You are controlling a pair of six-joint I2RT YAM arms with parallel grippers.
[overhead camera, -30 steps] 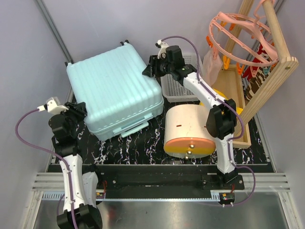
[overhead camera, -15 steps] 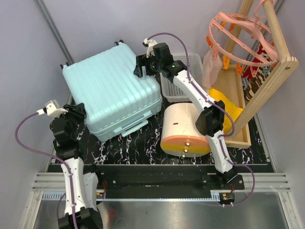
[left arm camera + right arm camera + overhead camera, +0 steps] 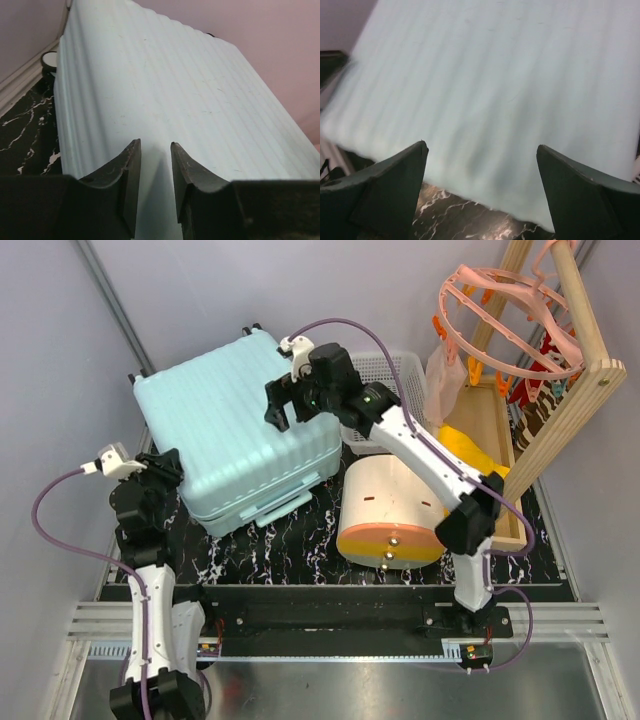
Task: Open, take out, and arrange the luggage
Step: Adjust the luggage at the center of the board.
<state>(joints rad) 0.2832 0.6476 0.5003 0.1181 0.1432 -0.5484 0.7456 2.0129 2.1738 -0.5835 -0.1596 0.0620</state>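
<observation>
The luggage, a pale mint-blue ribbed suitcase, lies flat and closed on the black marble mat. My right gripper reaches over the suitcase's top shell near its far right part. In the right wrist view it is wide open and empty above the blurred shell. My left gripper is at the suitcase's near left corner. In the left wrist view it has a narrow gap with nothing in it, its tips against the ribbed shell.
A white mesh basket stands behind the right arm. A cream cylinder with an orange end lies right of the suitcase. A wooden rack with a pink hanger stands at the right. Walls close in on the left and back.
My right arm has swung left from the suitcase's right edge to over its top. The suitcase has shifted slightly left. The left arm has barely moved.
</observation>
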